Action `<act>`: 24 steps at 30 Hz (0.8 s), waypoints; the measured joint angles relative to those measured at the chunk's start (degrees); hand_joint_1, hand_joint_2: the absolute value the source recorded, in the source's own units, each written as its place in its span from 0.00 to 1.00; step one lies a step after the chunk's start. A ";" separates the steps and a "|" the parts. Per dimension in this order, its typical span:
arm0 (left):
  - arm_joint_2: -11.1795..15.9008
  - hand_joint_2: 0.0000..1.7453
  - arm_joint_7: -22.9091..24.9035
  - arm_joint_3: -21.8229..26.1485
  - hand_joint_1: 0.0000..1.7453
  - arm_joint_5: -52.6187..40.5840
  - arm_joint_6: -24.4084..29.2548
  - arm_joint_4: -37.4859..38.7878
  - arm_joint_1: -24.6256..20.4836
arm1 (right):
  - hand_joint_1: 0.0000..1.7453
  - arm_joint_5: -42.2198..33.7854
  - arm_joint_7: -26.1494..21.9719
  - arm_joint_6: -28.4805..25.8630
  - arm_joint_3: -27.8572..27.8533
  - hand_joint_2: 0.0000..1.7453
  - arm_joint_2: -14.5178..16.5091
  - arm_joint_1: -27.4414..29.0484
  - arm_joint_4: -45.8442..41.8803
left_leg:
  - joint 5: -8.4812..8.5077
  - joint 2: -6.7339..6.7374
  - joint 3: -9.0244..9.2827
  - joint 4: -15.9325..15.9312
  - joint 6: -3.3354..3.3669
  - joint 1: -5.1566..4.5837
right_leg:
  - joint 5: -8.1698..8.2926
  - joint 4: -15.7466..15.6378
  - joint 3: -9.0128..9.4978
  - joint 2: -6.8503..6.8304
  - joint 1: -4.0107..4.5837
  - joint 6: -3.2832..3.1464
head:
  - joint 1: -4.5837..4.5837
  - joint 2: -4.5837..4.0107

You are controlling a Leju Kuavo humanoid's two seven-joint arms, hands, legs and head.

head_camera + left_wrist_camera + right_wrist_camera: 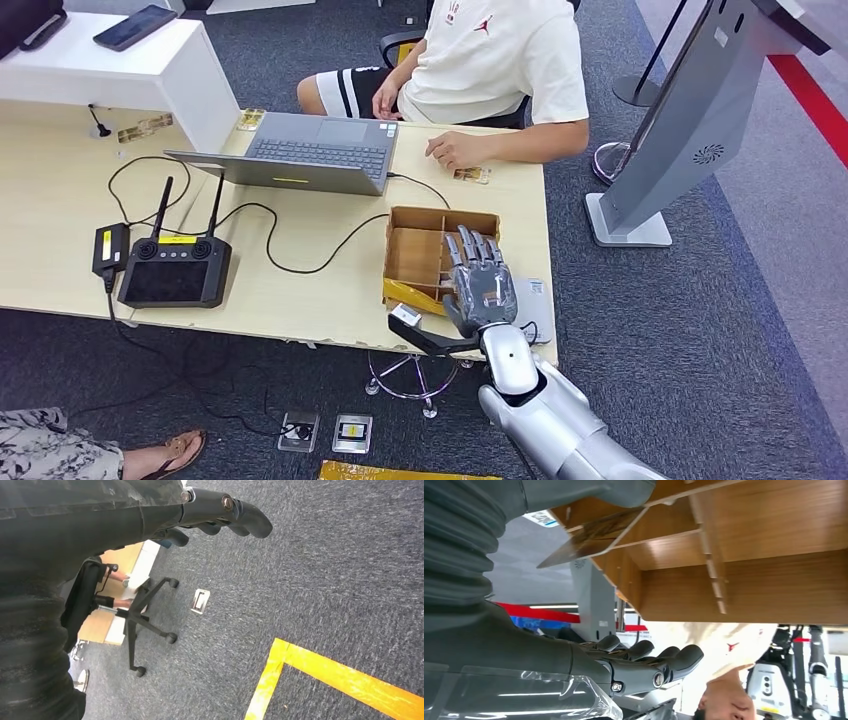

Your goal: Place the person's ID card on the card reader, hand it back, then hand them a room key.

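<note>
My right hand (480,290) hovers with fingers spread over the near side of a compartmented wooden box (420,250) at the table's front right. In the right wrist view a card (589,535) leans at the box's edge (744,580) right by my thumb (614,490), while the fingers (649,662) stay well apart from it, gripping nothing. Another card (471,175) lies on the table beside the resting hand of a seated person (500,70). My left hand (225,512) hangs beside my body over the carpet, fingers loosely extended and empty.
A laptop (310,150), a black controller with antennas (175,270) and cables occupy the table (60,200). A flat grey device (535,300) lies partly under my right hand. A kiosk stand (680,130) rises at the right. An office chair (145,625) stands on the carpet.
</note>
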 joint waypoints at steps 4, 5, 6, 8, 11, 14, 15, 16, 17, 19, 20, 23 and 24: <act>0.13 1.00 -0.50 -0.08 0.00 0.19 0.00 0.00 0.00 | 0.00 0.02 0.76 0.27 -1.08 1.00 -1.65 0.47 -0.80 | 0.00 0.09 0.01 0.00 0.00 0.00 | 0.01 0.00 0.00 0.02 0.00 0.01 | -0.01 0.00; 0.14 1.00 -0.62 -0.14 0.00 0.22 0.00 0.00 0.00 | 0.00 0.02 0.90 0.28 -1.27 1.00 -1.93 0.64 -0.99 | 0.00 0.11 0.02 0.00 0.00 0.00 | 0.01 0.00 0.00 0.03 -0.01 0.01 | -0.01 0.00; 0.14 1.00 -0.74 -0.21 0.00 0.25 0.00 0.00 -0.01 | 0.00 0.02 1.04 0.28 -1.46 1.00 -2.19 0.84 -1.19 | 0.00 0.12 0.03 0.00 0.00 0.00 | 0.01 0.00 0.00 0.04 0.00 0.01 | -0.01 0.00; 0.24 1.00 -0.86 -0.32 0.00 -0.07 0.00 0.00 0.03 | 0.01 0.10 1.25 0.28 -1.88 1.00 -2.70 1.23 -1.56 | 0.00 0.11 0.02 0.00 0.00 0.00 | 0.01 0.00 0.00 0.04 0.00 0.01 | 0.00 0.00; 0.69 1.00 -0.91 -0.34 0.00 -1.25 0.00 -0.11 0.15 | 0.15 0.41 1.27 0.35 -2.58 1.00 -3.34 1.80 -2.05 | 0.00 0.12 0.03 0.00 0.00 0.00 | 0.01 0.00 0.00 0.05 0.00 0.01 | -0.01 0.00; 0.53 1.00 -1.31 -0.34 0.00 -1.49 0.00 -0.13 0.13 | 0.05 0.99 1.05 0.78 -3.00 1.00 -3.74 2.42 -2.70 | -0.01 0.12 0.03 0.00 0.00 0.00 | 0.01 0.00 0.00 0.07 0.00 0.01 | -0.02 0.00; 0.47 1.00 -1.45 -0.34 0.00 -1.49 0.00 -0.11 0.13 | 0.02 1.17 0.96 0.96 -3.02 1.00 -3.81 2.59 -2.96 | -0.01 0.12 0.03 0.00 0.00 0.00 | 0.01 0.00 0.00 0.08 0.00 0.01 | -0.01 0.00; 0.43 1.00 -1.58 -0.34 0.00 -1.48 0.00 -0.11 0.13 | 0.03 1.29 0.86 1.09 -3.02 1.00 -3.87 2.73 -3.26 | -0.01 0.12 0.03 0.00 0.00 0.00 | 0.01 0.00 0.00 0.08 0.00 0.01 | 0.00 0.00; 0.37 1.00 -1.69 -0.34 0.00 -1.47 0.00 -0.11 0.13 | 0.05 1.35 0.78 1.20 -3.02 1.00 -3.91 2.84 -3.53 | 0.00 0.12 0.03 0.00 0.00 0.00 | 0.01 0.00 0.00 0.09 0.00 0.01 | -0.01 0.00; 0.26 1.00 -1.90 -0.34 0.00 -1.39 0.00 -0.11 0.12 | 0.10 1.47 0.53 1.35 -3.00 1.00 -3.98 3.01 -4.13 | 0.00 0.12 0.03 0.00 0.00 0.00 | 0.01 0.00 0.00 0.09 0.00 0.01 | 0.00 0.00; 0.20 1.00 -1.98 -0.34 0.00 -1.29 0.00 -0.11 0.12 | 0.12 1.53 0.39 1.39 -2.98 1.00 -4.02 3.11 -4.44 | 0.00 0.12 0.03 0.00 0.00 0.00 | 0.01 0.00 0.00 0.09 0.00 0.01 | -0.01 0.00; 0.02 1.00 -2.22 -0.34 0.00 -0.99 0.00 -0.11 0.12 | 0.12 1.80 -0.14 1.50 -2.88 1.00 -4.12 3.42 -5.46 | 0.00 0.12 0.02 0.00 0.00 0.00 | 0.01 0.00 0.01 0.09 0.00 0.01 | 0.00 0.00; -0.02 1.00 -2.30 -0.34 0.00 -0.94 0.00 -0.11 0.12 | 0.13 1.85 -0.45 1.56 -2.85 1.00 -4.14 3.50 -5.80 | 0.00 0.12 0.02 0.00 0.00 0.00 | 0.01 0.00 0.01 0.09 0.00 0.01 | 0.00 0.00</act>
